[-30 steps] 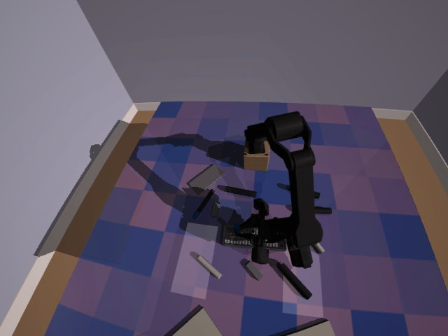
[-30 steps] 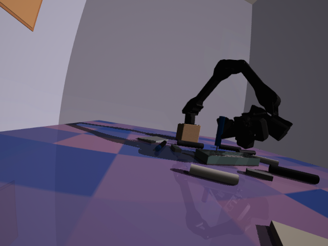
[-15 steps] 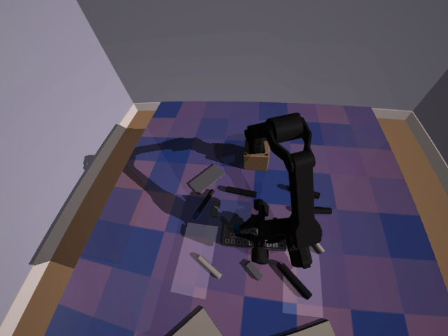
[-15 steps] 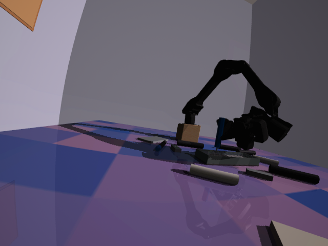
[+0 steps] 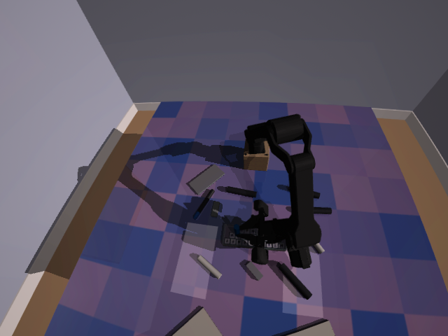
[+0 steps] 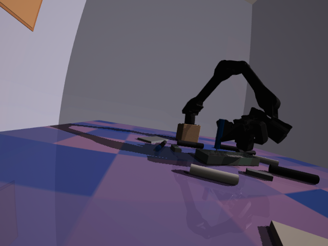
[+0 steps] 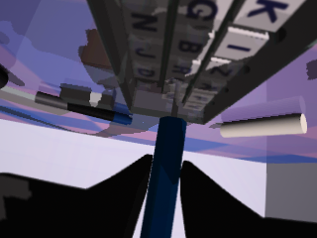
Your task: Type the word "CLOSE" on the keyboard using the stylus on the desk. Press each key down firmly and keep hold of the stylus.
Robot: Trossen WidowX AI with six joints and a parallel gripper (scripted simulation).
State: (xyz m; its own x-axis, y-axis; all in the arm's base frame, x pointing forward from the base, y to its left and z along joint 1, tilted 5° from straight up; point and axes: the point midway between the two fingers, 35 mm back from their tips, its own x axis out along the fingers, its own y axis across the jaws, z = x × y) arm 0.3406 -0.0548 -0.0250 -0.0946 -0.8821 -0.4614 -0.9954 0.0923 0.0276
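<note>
My gripper (image 7: 166,164) (image 5: 243,229) (image 6: 229,130) is shut on the blue stylus (image 7: 166,169) (image 6: 220,133) (image 5: 236,228). The stylus stands nearly upright with its tip down on the dark keyboard (image 5: 231,239) (image 6: 225,157) (image 7: 198,55), near the keyboard's left end in the top view. In the wrist view the stylus tip meets a key at the keyboard's near edge; the tip itself is hidden against the key. Lettered keys such as J, B, G and K show above it. The arm covers the right half of the keyboard in the top view.
Around the keyboard lie a pale cylinder (image 5: 209,267) (image 6: 213,173) (image 7: 263,125), dark rods (image 5: 293,280) (image 6: 293,173) (image 5: 240,191), a small grey block (image 5: 253,270) (image 6: 259,173), a blue-tipped pen (image 5: 203,204) (image 6: 160,145), grey plates (image 5: 205,178) (image 5: 200,234) and a wooden box (image 5: 257,159) (image 6: 188,132) at the arm's base.
</note>
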